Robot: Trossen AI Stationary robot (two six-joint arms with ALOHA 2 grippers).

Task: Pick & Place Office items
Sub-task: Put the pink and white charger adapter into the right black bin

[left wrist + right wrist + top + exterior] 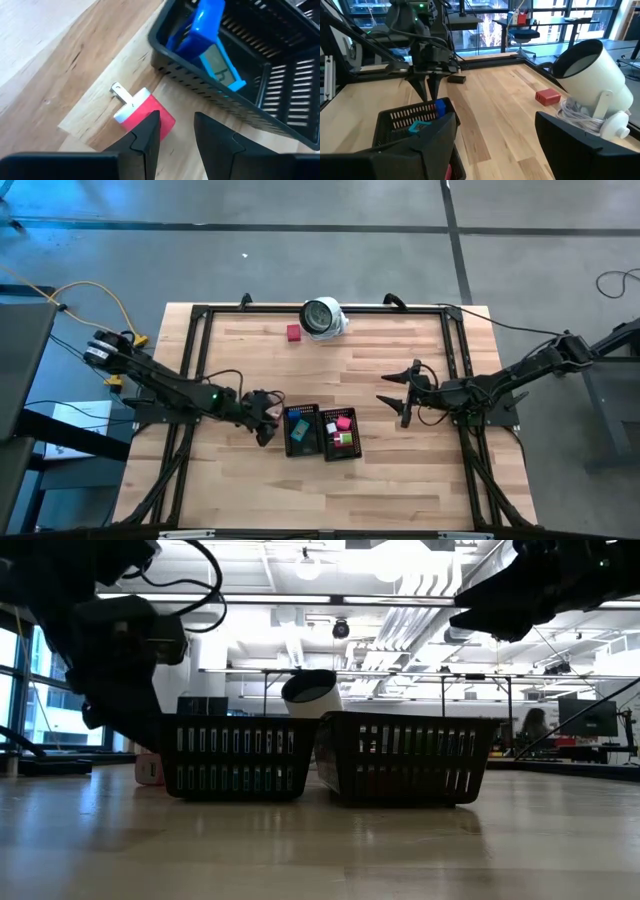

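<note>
A red-and-white piece with metal prongs (142,112) lies flat on the wood just outside the left black mesh tray (210,85), which holds blue pieces (205,30). My left gripper (177,117) points steeply down beside that tray, fingers a little apart, nothing between them. One finger (147,132) stands in front of the piece's edge. The right tray (340,459) holds pink, green and red pieces. Another red piece (293,333) lies at the far side. My right gripper (400,392) hangs open over the table right of the trays. My left gripper comes at the red-and-white piece slanting from above. One finger hides the piece's red end (165,120), and I cannot tell whether it touches it. The piece lies flat on the table, outside the gap between the fingers.
A large round white-and-grey object (323,317) with a coiled cord lies at the far edge, next to the lone red piece. A black frame (200,340) runs along the table's left, right and far sides. Bare wood lies between the trays and the far edge.
</note>
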